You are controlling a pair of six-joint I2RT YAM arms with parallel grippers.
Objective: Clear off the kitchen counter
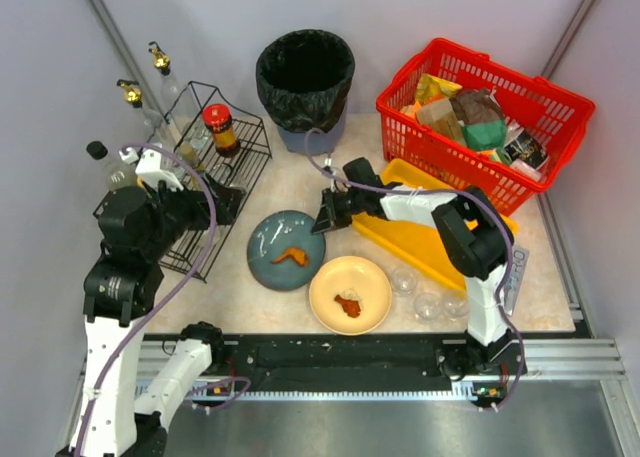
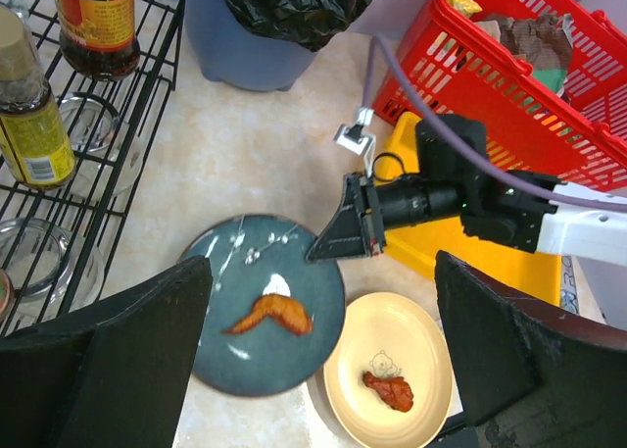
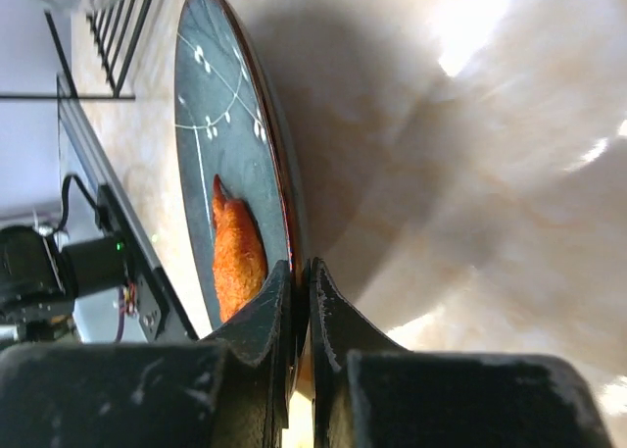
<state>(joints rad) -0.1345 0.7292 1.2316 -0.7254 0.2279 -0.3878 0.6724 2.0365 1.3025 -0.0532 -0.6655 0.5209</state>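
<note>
Left gripper (image 1: 224,201), closest to the overhead lens, hangs at middle left with its jaws spread beside the wire rack (image 1: 215,127), likely waiting its turn. At centre frame the right gripper (image 1: 326,217) meets the teal plate (image 1: 270,239) on the kitchen counter (image 1: 290,182), which fills the frame's middle.

From the left wrist, wide-set black fingers (image 2: 108,360) frame that plate and its chicken wing (image 2: 269,314).

From the right wrist, fingers (image 3: 245,321) pinch the plate's rim, probably to tip scraps into the bin (image 1: 305,72).
</note>
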